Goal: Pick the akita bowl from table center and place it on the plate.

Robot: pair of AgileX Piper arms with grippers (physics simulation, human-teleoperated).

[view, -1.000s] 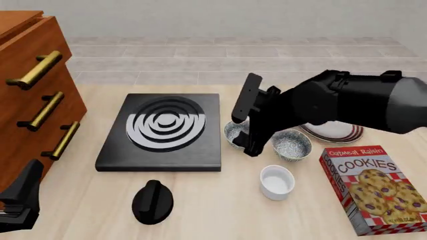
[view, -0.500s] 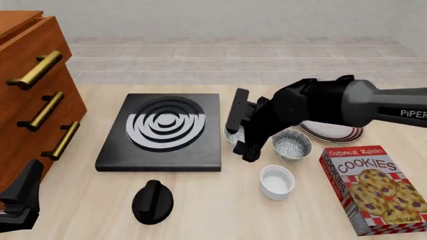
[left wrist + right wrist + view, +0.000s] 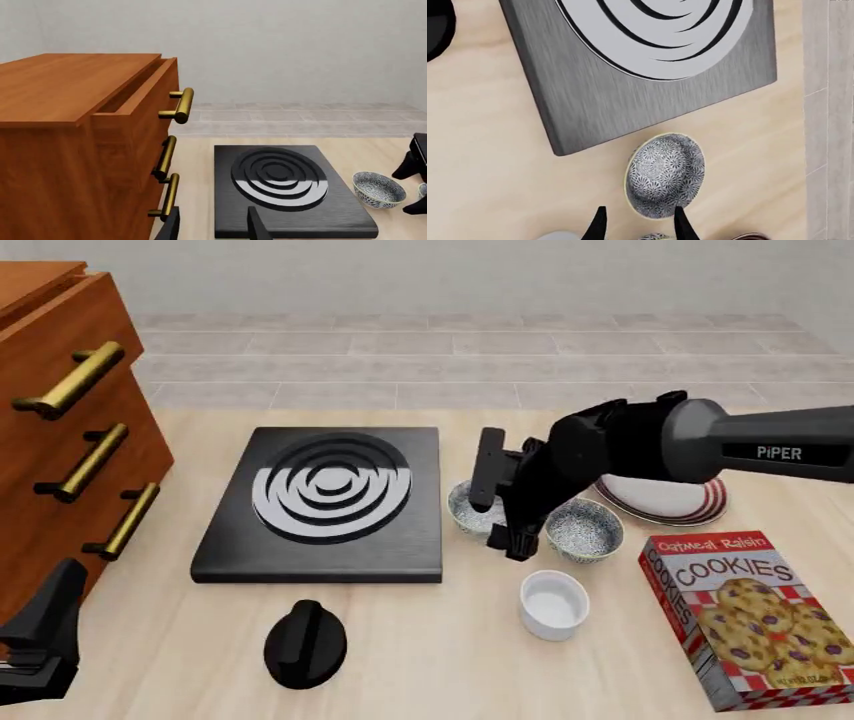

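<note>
The akita bowl [image 3: 459, 510] sits beside the black stove's right edge, partly covered by my right gripper [image 3: 490, 524]. That gripper is open and hangs just above the bowl, with the bowl ahead of both fingertips. In the right wrist view the bowl [image 3: 665, 175] lies just beyond the two fingertips [image 3: 598, 224], patterned inside showing. It also appears in the left wrist view, bowl [image 3: 377, 189]. A second bowl alike [image 3: 583, 530] stands to its right. The striped plate [image 3: 681, 505] lies behind my right arm, partly hidden. My left gripper [image 3: 40, 640] is open at the front left.
A black stove plate [image 3: 327, 502] with grey rings fills the left centre. A white cup [image 3: 554, 605], a cookies box [image 3: 754, 615] and a black knob [image 3: 304, 642] lie near the front. A wooden drawer cabinet [image 3: 67, 440] stands on the left.
My right gripper has come down and turned over the bowl by the stove, and the arm has stretched out lower. The left arm has not moved.
</note>
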